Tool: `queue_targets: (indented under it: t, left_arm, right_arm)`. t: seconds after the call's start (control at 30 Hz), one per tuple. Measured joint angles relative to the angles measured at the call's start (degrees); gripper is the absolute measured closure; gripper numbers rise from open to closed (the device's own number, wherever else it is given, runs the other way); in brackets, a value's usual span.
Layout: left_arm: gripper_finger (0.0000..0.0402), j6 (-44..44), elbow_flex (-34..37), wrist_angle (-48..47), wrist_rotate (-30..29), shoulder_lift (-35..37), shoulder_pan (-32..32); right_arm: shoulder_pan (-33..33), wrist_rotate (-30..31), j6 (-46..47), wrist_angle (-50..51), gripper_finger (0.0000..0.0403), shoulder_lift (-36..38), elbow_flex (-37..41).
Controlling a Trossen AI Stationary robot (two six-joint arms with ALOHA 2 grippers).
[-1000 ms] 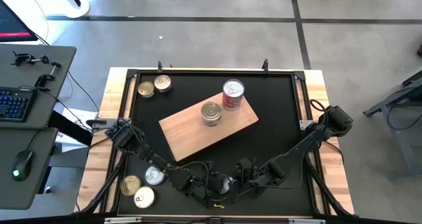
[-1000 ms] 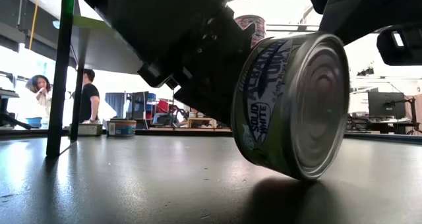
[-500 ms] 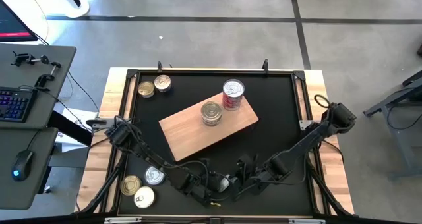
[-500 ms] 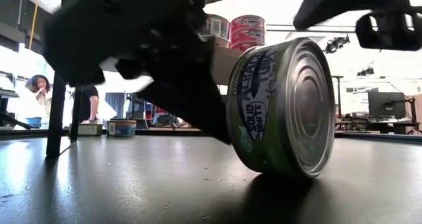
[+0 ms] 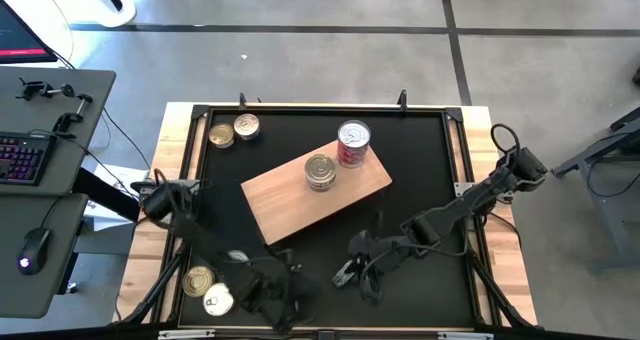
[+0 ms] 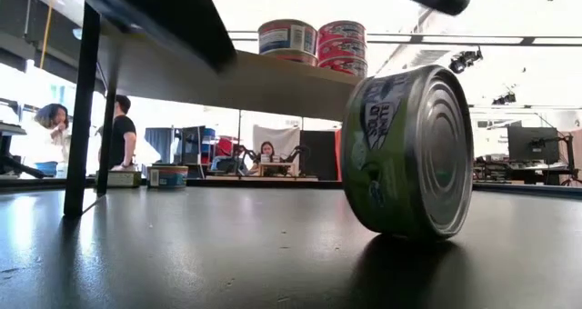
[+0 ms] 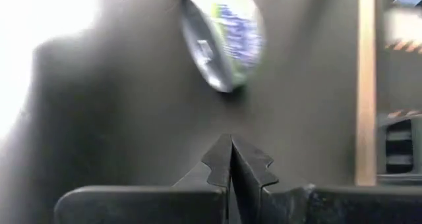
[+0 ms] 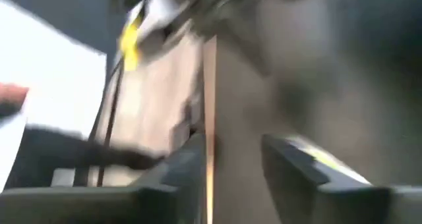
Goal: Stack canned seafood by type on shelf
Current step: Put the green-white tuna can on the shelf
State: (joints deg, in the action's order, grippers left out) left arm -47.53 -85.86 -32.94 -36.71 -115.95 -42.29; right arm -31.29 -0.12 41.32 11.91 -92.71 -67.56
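Observation:
A tuna tin [image 6: 409, 154] with a blue and green label stands on its rim on the black tabletop near the front edge; it also shows in the left wrist view [image 7: 224, 36]. My left gripper [image 7: 231, 159] is shut and empty, well back from the tin, toward the table's left. My right gripper [image 8: 234, 165] is open and empty, above and close beside the tin [image 5: 346, 273]. On the shelf [image 5: 280, 205] a stack of flat tins [image 5: 320, 170] rests next to a taller stack of red-labelled ones [image 5: 353, 143].
Two tins [image 5: 221, 135] [image 5: 246, 127] lie at the table's far left. Three more [image 5: 199, 280] [image 5: 218, 300] [image 5: 238, 255] lie near left, beside my left arm. The shelf stands on legs [image 6: 86, 100]. People are in the room behind.
Both grippers have drawn away from the tuna tin: my left gripper toward the table's near left and up, my right gripper upward while rolling. The tin, tilted and hemmed in by them before, now stands free on its rim and has turned a little.

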Motion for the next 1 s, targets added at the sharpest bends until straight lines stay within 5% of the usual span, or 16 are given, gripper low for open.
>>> queue_targets:
  t: [0.13,0.33,0.63,1.0]
  left_arm:
    - [0.0402,-9.9,0.0,1.9,-4.0,1.4,-5.2]
    - [0.0402,-21.0,0.0,5.7,-14.7,5.1,-11.3]
    - [0.0401,-13.7,-0.1,14.1,-31.6,8.7,-13.2]
    - [0.0401,-4.6,-0.1,18.1,-33.5,8.9,-12.3]
  right_arm:
    - [-0.1,-7.8,-14.8,3.1,0.0176,-2.9,-4.0]
    - [0.8,-4.4,-32.4,21.0,0.0104,-7.1,-10.7]
    - [2.9,-1.3,-43.1,28.7,0.0098,-12.3,-12.3]
    - [3.1,1.3,-43.6,27.8,0.0109,-18.2,-12.2]
